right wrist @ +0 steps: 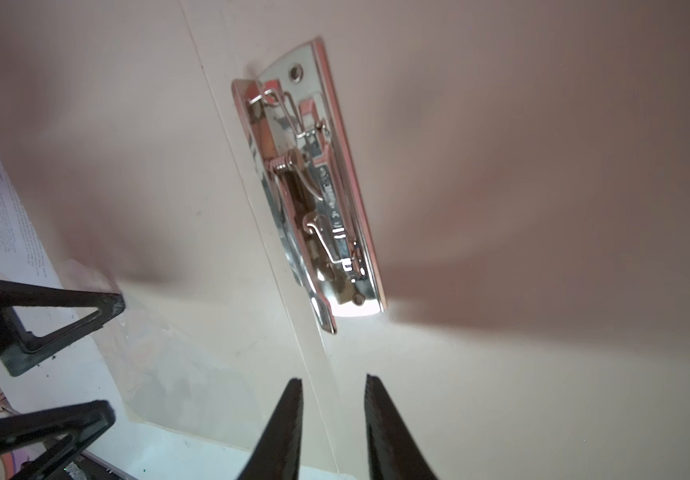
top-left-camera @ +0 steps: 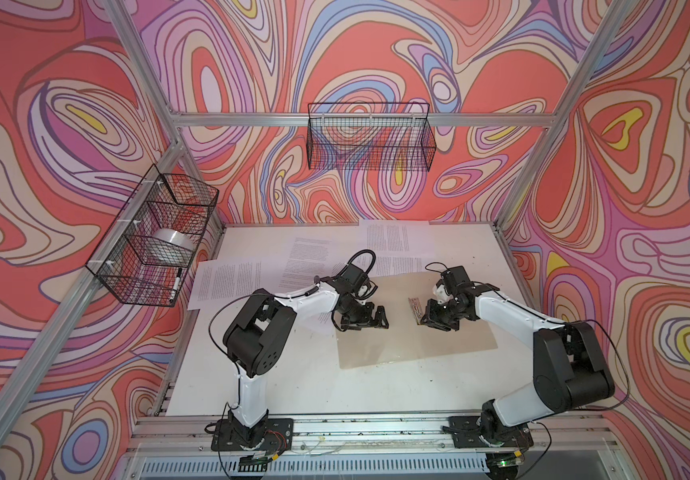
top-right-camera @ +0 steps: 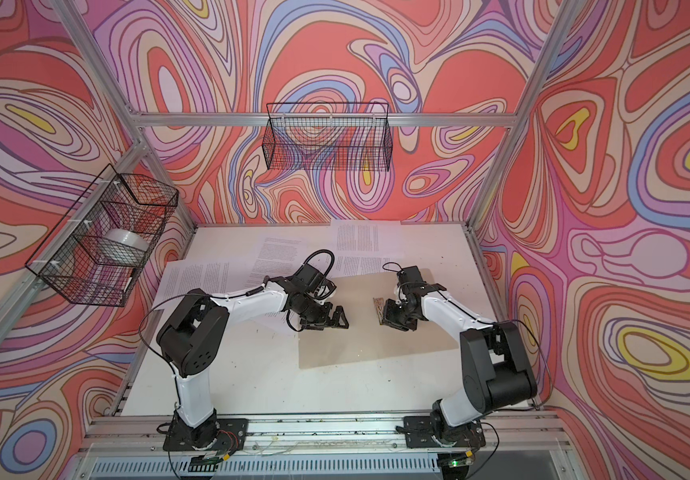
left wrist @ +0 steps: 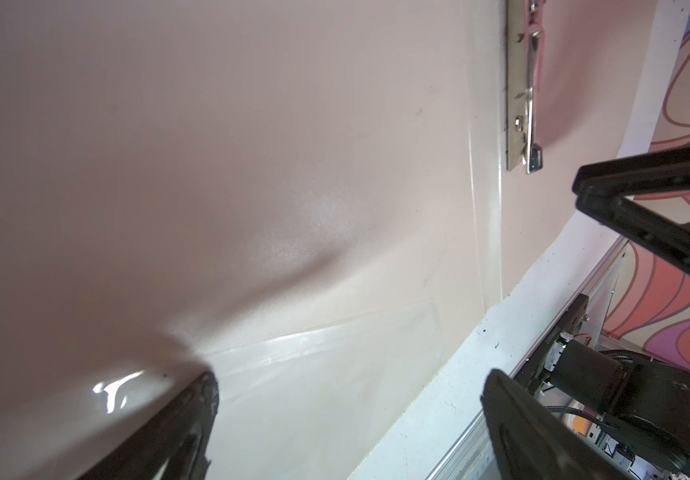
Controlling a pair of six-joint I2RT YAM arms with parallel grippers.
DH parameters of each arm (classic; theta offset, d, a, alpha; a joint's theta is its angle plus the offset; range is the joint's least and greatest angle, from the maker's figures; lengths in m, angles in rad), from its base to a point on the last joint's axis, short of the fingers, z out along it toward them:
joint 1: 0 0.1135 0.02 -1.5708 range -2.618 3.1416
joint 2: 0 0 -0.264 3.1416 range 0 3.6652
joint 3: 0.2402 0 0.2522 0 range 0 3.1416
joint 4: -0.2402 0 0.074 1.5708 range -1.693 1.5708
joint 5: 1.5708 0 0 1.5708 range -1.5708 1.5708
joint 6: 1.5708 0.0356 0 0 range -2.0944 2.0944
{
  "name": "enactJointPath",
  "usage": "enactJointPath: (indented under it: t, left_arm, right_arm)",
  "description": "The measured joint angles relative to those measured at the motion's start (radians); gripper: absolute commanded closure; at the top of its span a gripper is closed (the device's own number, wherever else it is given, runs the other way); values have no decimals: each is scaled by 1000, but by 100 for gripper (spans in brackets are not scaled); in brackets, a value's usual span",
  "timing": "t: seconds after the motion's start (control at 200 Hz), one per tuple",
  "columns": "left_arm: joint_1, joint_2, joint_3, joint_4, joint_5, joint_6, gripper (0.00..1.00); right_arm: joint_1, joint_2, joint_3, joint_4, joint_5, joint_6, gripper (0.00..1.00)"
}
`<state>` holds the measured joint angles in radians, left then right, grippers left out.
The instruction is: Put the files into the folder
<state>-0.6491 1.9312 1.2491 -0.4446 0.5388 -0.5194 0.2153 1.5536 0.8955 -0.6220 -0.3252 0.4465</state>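
Observation:
The tan folder (top-left-camera: 397,345) (top-right-camera: 355,345) lies opened flat on the white table, its metal clip (top-left-camera: 415,309) (right wrist: 314,195) (left wrist: 522,95) along the spine. Several white printed files (top-left-camera: 231,282) (top-right-camera: 281,253) lie loose on the table behind and left of it. One sheet (top-left-camera: 393,266) is tucked under the folder's far edge. My left gripper (top-left-camera: 380,318) (left wrist: 349,380) (right wrist: 110,357) rests open on the folder's left half, holding nothing. My right gripper (top-left-camera: 424,318) (right wrist: 333,379) sits just at the near end of the clip, jaws a little apart with only the spine crease between them.
A wire basket (top-left-camera: 152,237) on the left wall holds a tape roll (top-left-camera: 172,243) and a marker (top-left-camera: 175,284). A second wire basket (top-left-camera: 370,137) hangs on the back rail. Aluminium frame posts border the table.

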Motion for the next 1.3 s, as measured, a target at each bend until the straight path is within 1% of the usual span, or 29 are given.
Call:
enactJointPath:
  t: [0.125,0.34,0.606,0.761,0.836,0.941,1.302]
  left_arm:
    - [0,0,0,0,0,0,0]
    - [0,0,0,0,0,0,0]
    - [1,1,0,0,3,0,0]
    - [1,2,0,0,3,0,0]
    - [1,2,0,0,3,0,0]
    - [1,2,0,0,3,0,0]
    - [1,4,0,-1,-1,0,0]
  right_arm:
    - [0,55,0,32,-13,-5,79]
    - [0,67,0,61,-25,-9,81]
    - [0,96,2,85,-45,-10,92]
    - [0,96,4,90,-53,-10,92]
    - [0,96,4,90,-54,-11,94]
    - [0,96,4,90,-56,-14,100]
    - [3,137,45,60,-18,-23,100]
